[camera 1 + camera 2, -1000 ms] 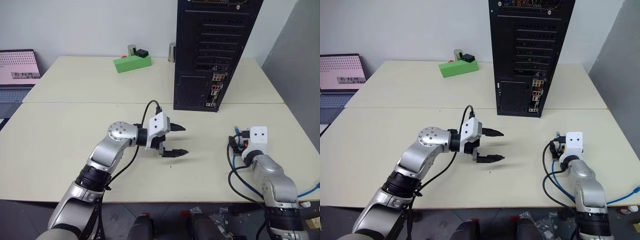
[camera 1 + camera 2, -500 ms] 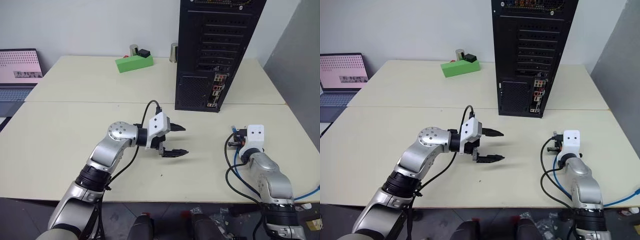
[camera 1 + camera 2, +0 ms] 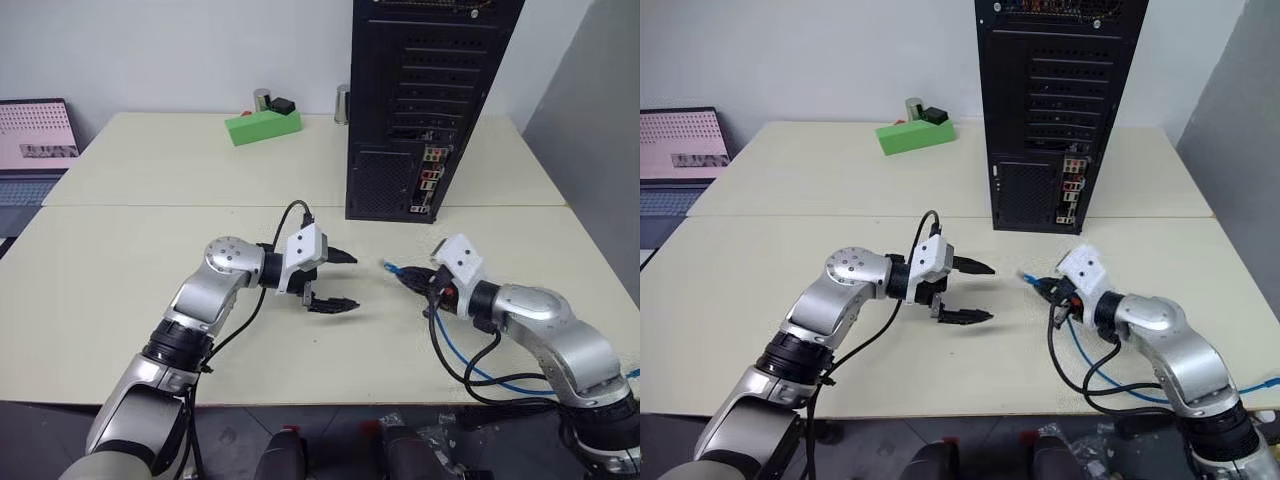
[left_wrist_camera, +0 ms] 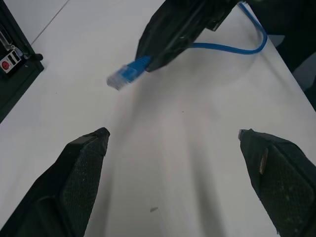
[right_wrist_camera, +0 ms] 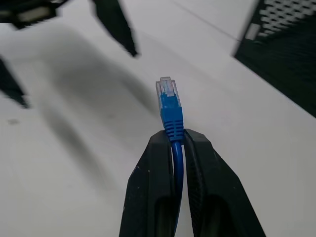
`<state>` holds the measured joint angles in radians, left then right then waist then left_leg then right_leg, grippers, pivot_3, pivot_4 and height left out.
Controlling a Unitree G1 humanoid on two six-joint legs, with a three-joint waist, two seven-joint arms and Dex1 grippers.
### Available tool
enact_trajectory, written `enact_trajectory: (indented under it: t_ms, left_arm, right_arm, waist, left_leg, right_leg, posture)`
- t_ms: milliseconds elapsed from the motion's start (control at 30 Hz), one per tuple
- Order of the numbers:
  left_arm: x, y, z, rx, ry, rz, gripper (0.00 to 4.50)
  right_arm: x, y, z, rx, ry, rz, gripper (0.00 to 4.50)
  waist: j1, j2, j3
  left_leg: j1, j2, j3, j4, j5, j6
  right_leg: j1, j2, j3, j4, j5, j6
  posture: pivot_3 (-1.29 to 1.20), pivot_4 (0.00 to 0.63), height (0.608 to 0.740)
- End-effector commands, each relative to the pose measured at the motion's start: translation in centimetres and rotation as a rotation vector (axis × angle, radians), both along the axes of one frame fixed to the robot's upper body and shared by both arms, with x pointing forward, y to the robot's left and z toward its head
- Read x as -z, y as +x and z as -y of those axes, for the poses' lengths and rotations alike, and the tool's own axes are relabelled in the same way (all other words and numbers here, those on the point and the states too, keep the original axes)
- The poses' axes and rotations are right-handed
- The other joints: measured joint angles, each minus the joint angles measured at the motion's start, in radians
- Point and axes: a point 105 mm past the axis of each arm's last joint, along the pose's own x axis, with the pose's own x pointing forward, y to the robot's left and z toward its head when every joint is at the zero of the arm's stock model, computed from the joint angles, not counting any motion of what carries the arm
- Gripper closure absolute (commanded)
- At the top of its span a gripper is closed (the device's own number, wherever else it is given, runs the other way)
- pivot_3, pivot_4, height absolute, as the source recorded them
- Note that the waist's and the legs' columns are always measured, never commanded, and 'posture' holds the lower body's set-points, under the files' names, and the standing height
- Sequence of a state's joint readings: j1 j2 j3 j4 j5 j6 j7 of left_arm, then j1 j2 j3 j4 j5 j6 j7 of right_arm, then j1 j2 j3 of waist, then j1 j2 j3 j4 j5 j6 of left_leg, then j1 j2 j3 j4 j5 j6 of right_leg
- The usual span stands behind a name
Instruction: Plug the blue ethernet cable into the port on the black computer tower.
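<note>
The blue ethernet cable (image 5: 171, 118) is pinched just behind its clear plug (image 3: 388, 265) by my right gripper (image 3: 415, 280), which is shut on it and holds the plug above the table, pointing left. The rest of the cable (image 3: 1110, 385) loops back under my right arm. My left gripper (image 3: 350, 282) hovers open a short way left of the plug, its fingers (image 4: 84, 163) spread wide and empty. The black computer tower (image 3: 420, 110) stands upright at the back, its rear facing me, with a strip of coloured sockets (image 3: 428, 180) low on its right side.
A green block (image 3: 263, 125) and a metal cylinder (image 3: 343, 103) sit at the back of the table. A laptop (image 3: 35, 135) is at the far left. A grey wall (image 3: 600, 150) bounds the right side. A seam (image 3: 200, 206) joins the two tabletops.
My right arm swung left and up from the table's right edge, carrying the blue plug toward the middle. The left gripper stayed open in about the same place.
</note>
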<state>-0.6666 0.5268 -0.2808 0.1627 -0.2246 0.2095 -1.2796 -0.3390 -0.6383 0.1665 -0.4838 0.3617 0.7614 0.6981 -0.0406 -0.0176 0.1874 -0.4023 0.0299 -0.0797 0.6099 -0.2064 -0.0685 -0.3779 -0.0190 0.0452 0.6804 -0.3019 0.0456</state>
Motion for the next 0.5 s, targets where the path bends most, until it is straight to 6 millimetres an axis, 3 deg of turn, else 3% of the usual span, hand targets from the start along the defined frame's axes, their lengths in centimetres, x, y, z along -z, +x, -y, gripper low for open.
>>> enact_trajectory:
  t_ms: [33,333,500]
  left_arm:
    - [-0.8,-0.2,0.5,0.055,0.018,0.048,0.0]
    - [-0.7,-0.4,0.9,0.082,0.017,0.057,0.0]
    - [-0.4,-0.6,0.7,0.104,0.037,0.053,1.19]
  right_arm:
    - [-1.2,-0.8,-1.3,-0.105,-0.018,0.014,4.45]
    - [-1.1,-1.2,-2.8,-0.187,-0.051,-0.001,4.46]
    - [-1.1,-1.4,-3.1,-0.201,-0.05,-0.004,4.46]
  waist:
    - [0.0,0.0,0.0]
    - [0.0,0.0,0.0]
    - [0.0,0.0,0.0]
  left_leg:
    - [0.0,0.0,0.0,0.0,0.0,0.0]
    - [0.0,0.0,0.0,0.0,0.0,0.0]
    - [0.0,0.0,0.0,0.0,0.0,0.0]
  right_leg:
    - [0.0,0.0,0.0,0.0,0.0,0.0]
    - [0.0,0.0,0.0,0.0,0.0,0.0]
    - [-0.001,0.0,0.0,0.0,0.0,0.0]
  posture:
    - [0.0,0.15,0.74]
    - [0.0,0.15,0.74]
    - [0.0,0.15,0.74]
